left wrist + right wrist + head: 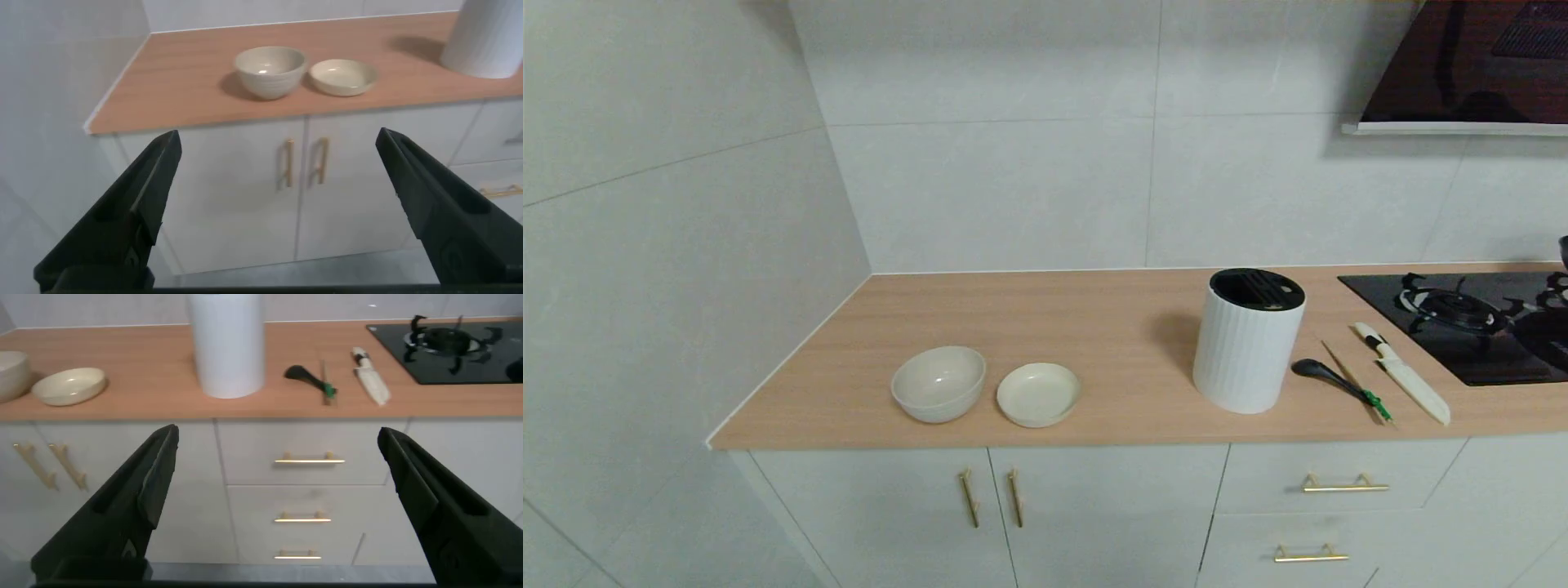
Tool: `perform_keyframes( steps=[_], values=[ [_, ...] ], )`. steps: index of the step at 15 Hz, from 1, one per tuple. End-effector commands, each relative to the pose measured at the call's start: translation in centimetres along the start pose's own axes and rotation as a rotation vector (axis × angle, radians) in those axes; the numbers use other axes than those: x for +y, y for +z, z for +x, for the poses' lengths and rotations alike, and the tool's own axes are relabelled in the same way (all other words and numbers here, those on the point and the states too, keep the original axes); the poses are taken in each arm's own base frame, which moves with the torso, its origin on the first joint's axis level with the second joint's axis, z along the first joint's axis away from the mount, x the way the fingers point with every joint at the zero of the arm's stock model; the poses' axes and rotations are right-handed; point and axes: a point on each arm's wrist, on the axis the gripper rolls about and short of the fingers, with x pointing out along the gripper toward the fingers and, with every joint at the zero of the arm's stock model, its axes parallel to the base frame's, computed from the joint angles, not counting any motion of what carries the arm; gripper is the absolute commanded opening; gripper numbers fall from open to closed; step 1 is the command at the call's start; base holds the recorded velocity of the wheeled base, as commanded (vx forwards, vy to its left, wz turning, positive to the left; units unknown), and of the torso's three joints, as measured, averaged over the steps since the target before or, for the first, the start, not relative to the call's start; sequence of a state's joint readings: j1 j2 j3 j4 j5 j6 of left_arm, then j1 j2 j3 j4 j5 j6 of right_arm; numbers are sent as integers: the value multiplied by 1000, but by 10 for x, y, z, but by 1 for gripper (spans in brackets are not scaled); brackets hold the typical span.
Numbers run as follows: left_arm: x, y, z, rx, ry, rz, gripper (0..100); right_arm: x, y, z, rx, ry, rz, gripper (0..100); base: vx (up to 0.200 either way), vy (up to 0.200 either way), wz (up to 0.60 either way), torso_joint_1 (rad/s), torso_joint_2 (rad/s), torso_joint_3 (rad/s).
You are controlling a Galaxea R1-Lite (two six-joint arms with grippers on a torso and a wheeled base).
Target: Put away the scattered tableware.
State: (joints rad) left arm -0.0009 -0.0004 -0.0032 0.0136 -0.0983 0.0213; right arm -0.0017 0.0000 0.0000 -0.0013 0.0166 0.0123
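The left gripper (278,220) is hanging wide open in front of the cupboard doors (298,163), holding nothing and touching nothing. Ahead of it, up on the bench (1045,314), a cream bowl (270,71) is standing upright. A shallow, paler dish (342,76) is sitting just beside the bowl, on the side towards the right arm, and the two look barely apart.

The right gripper (278,506) is also gaping wide and empty, facing the drawers (309,486) with their gold handles. Straight ahead of it, on the bench, a white ribbed holder (1248,341) with a black slotted top is standing upright. Beyond the holder, further to the robot's right, a black spoon (1327,376) is lying flat with its scoop nearest the holder. A thin stick (1343,367) is lying along the spoon's handle, with a green bit where they meet. A white-handled knife (1403,372) is lying just past them, apart from both, beside the black hob (1470,327).

All the tableware is resting well away from both grippers.
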Motion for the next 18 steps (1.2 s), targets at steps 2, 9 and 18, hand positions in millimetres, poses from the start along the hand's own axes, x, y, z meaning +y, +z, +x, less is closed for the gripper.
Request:
perform_keyframes(
  steps=[2, 9, 18],
  values=[
    [0, 0, 0, 1, -1, 0, 100, 0, 0, 0, 1, 0, 0, 100, 0, 200, 0, 5, 5, 5],
    [0, 0, 0, 1, 1, 0, 100, 0, 0, 0, 1, 0, 0, 100, 0, 200, 0, 3, 0, 3],
    [0, 0, 0, 1, 2, 0, 100, 0, 0, 0, 1, 0, 0, 100, 0, 22, 0, 0, 1, 0]
  ],
)
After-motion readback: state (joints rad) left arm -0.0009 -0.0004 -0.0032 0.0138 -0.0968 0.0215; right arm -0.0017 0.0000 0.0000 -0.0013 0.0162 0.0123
